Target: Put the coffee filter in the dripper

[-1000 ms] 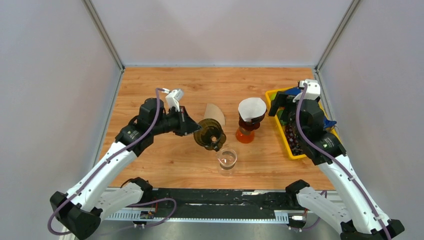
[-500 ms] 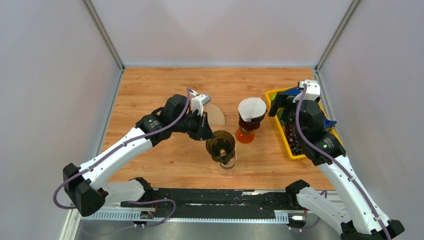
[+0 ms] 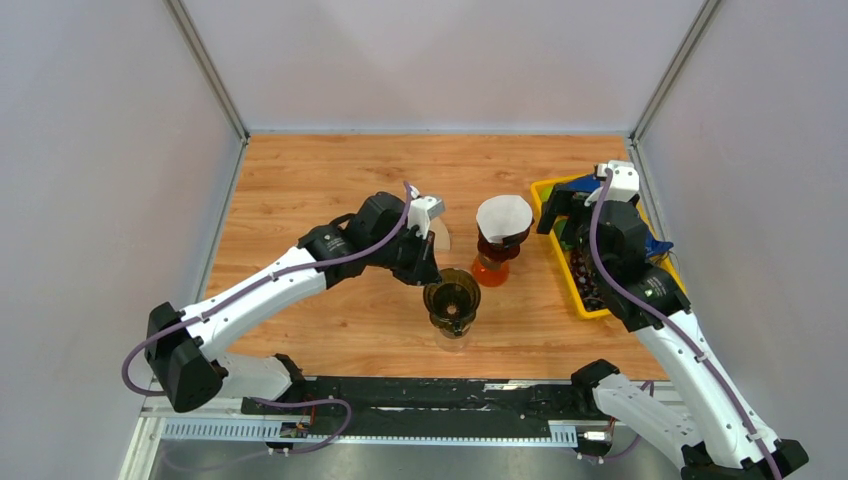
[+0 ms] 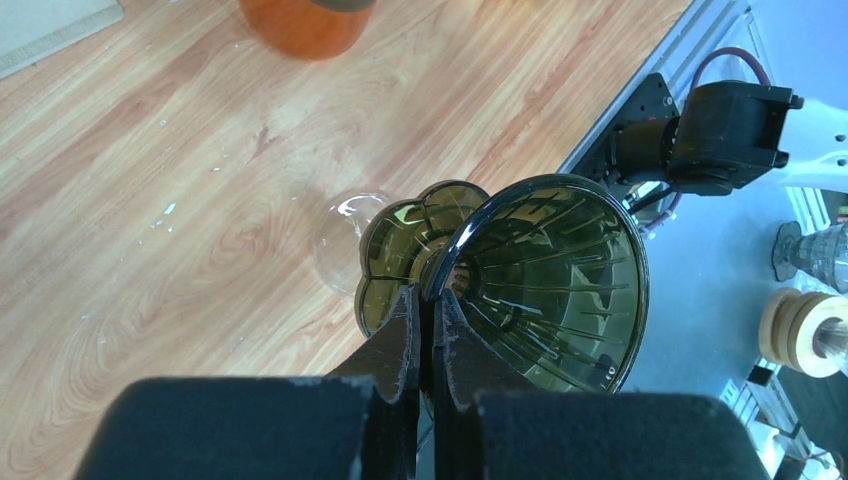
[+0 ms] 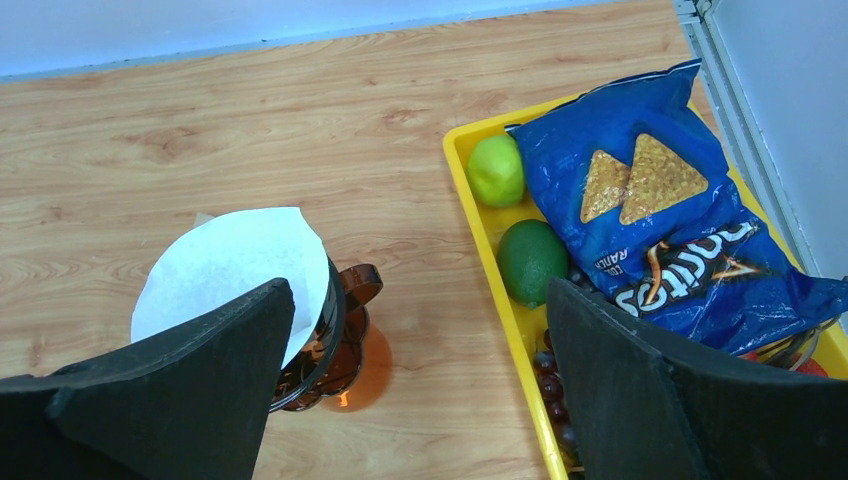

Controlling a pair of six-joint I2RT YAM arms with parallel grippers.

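Over the glass, the left end effector is clamped on the dripper rim, seating it. The brown filter lies on the desk beyond the glass. Next, probably: release, then fetch it. The right end effector gapes apart.

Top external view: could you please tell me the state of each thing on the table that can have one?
dark dripper: upright, no filter inside, gripped at its rim.
left pincer: shut on the dark dripper.
glass: upright, beneath the dark dripper.
white filter: opened out, seated in the second dripper.
brown filter: lying flat on the table.
right pincer: open, holding nothing.
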